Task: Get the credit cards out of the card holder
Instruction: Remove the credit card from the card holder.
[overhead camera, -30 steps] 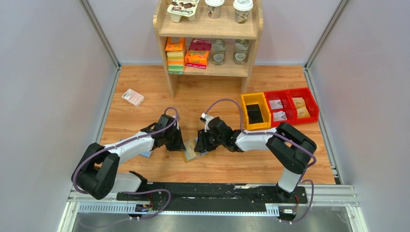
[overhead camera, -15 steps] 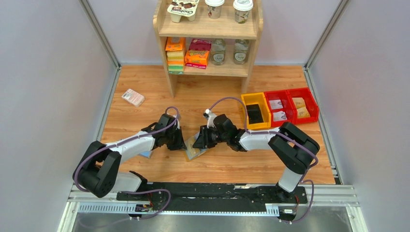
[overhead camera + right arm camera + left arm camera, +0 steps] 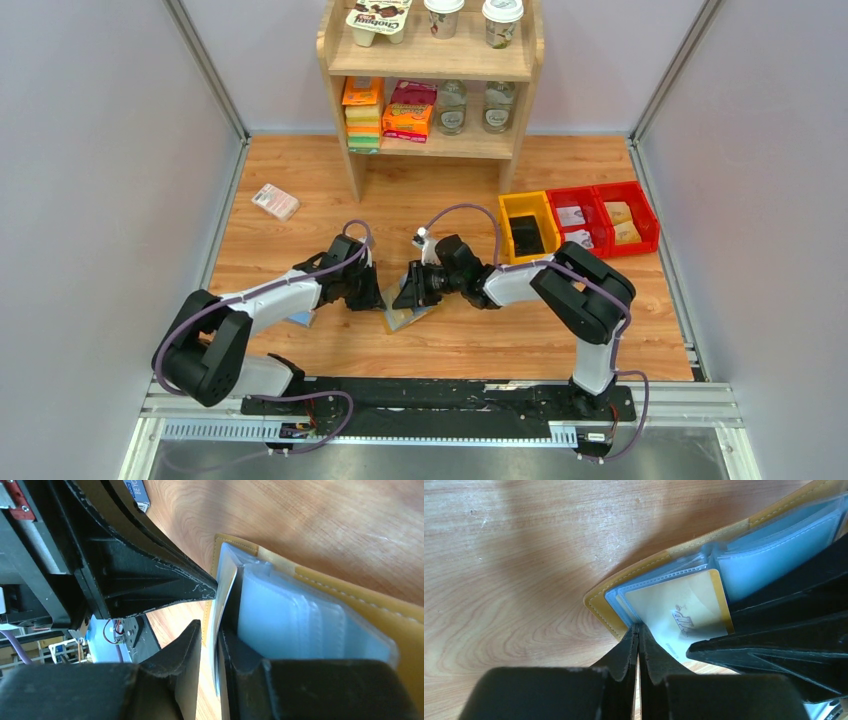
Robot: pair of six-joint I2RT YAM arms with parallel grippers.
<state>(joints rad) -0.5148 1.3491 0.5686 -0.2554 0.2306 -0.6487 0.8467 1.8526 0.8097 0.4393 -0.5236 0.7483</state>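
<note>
You had the card holder [image 3: 402, 321] lying open on the wood table [image 3: 280, 262], approx. mid-width and toward the near side, w/ both claws meeting over it tip to tip. Your left arm [image 3: 270, 295] ran from its base at near left, shoulder bulk low, forearm stretched flat to the right and slightly far, wrist angled down onto the holder's left edge. Left gripper [image 3: 637, 631]: fingers pressed almost flat together, only a hairline slit btwn them, tips butted against the holder's tan corner where the clear sleeves [image 3: 285, 625] start; couldn't tell if a sleeve edge was nipped in there. Your right arm [image 3: 520, 283] rose from near right, elbow folded sharply just far of its base, forearm pointing left across the table, wrist tipped down at the holder from the right. Right gripper [image 3: 210, 630]: fingers narrowly apart, astride a thin pale leaf [image 3: 226, 585] standing up off the stack. Sleeve or card was unclear, and I couldn't tell whether they truly clamped it. In the left wrist view a gold card [image 3: 674, 607] sat in the top sleeve, w/ the right claw's black fingers covering its right end. A blue bar [image 3: 303, 320] lay partly under your left forearm, left of the holder, not touching it.
</note>
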